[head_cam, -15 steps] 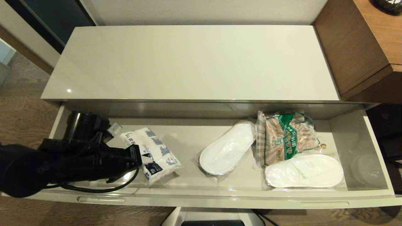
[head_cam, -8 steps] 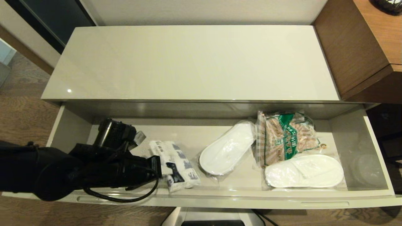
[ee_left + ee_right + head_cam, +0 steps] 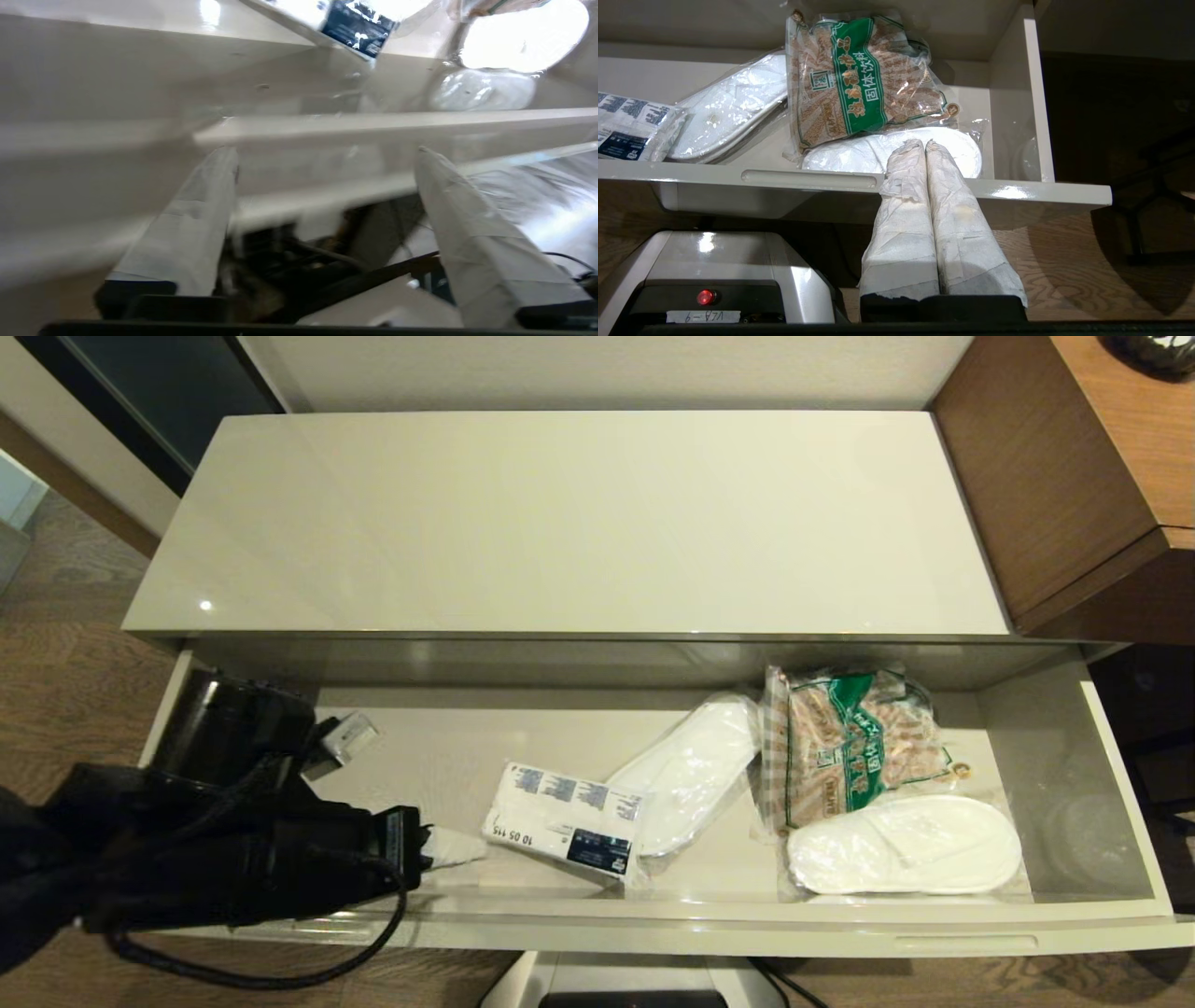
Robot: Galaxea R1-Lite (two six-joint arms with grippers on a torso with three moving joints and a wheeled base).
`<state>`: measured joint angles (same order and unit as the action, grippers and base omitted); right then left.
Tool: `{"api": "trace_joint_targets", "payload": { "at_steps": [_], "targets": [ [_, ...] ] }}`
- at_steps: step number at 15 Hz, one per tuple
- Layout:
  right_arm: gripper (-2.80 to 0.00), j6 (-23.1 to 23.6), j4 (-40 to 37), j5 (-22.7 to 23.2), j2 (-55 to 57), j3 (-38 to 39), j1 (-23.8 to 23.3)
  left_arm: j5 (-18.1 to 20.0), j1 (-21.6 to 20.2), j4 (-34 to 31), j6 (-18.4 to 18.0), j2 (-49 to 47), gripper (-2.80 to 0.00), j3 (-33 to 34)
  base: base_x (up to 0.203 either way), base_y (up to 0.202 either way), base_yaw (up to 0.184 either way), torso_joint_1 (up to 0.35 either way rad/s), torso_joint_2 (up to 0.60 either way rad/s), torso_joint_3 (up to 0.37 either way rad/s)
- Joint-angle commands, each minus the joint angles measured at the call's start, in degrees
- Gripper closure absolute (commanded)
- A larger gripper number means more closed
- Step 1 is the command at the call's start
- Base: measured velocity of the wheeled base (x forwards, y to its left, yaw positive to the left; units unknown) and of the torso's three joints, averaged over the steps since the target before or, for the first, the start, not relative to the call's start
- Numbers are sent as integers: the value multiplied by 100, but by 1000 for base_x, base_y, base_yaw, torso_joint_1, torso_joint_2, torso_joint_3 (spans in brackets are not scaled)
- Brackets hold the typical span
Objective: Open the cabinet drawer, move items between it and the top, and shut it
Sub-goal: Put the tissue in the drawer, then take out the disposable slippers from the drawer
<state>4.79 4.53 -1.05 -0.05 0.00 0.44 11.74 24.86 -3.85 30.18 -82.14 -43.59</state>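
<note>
The cabinet drawer stands pulled out below the glossy top, which is bare. The white tissue packet with blue prints and a dark label lies free on the drawer floor, its right end resting on a wrapped white slipper. My left gripper is open and holds nothing; it hovers over the drawer's front left part, with one white finger just left of the packet. A second slipper lies at the front right. My right gripper is shut and empty, low in front of the drawer's front edge.
A green-and-brown snack bag lies in the drawer, overlapping both slippers. Taller brown wood-grain furniture stands right of the cabinet. The robot's base sits under the drawer front. The drawer floor to the left of the packet is bare.
My left gripper carried the tissue packet rightward, let it go and drew back left. The packet now lies against the left slipper.
</note>
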Motion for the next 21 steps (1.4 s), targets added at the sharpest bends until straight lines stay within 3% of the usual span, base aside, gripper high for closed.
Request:
{"api": "trace_joint_targets", "payload": {
  "at_steps": [1, 3, 4, 8, 11, 15, 17, 21],
  "targets": [
    [0, 4, 4, -1, -65, 0, -1, -312, -8, -914, -107, 1211, -280, -245, 0, 0, 0, 0, 0, 0],
    [0, 4, 4, -1, -65, 0, -1, -680, -82, -2118, -296, 2152, -280, -572, 0, 0, 0, 0, 0, 0],
    [0, 4, 4, -1, -65, 0, -1, -797, -258, -2891, -392, 2771, 0, -780, 0, 0, 0, 0, 0, 0],
    [0, 4, 4, -1, -65, 0, -1, -1044, -1087, -6259, -775, 4760, 0, -1750, 0, 0, 0, 0, 0, 0],
    [0, 4, 4, -1, -65, 0, -1, -1106, -2154, -8031, -1169, 5472, 0, -2648, 0, 0, 0, 0, 0, 0],
    [0, 4, 4, -1, -65, 0, -1, -1278, -2466, -8362, -1749, 6288, 0, -3061, 0, 0, 0, 0, 0, 0],
    [0, 4, 4, -1, -65, 0, -1, -1502, -2467, -8381, -1964, 6497, 0, -2845, 0, 0, 0, 0, 0, 0],
    [0, 4, 4, -1, -65, 0, -1, -1972, -2468, -8381, -2463, 7480, 0, -1807, 0, 0, 0, 0, 0, 0]
  ]
}}
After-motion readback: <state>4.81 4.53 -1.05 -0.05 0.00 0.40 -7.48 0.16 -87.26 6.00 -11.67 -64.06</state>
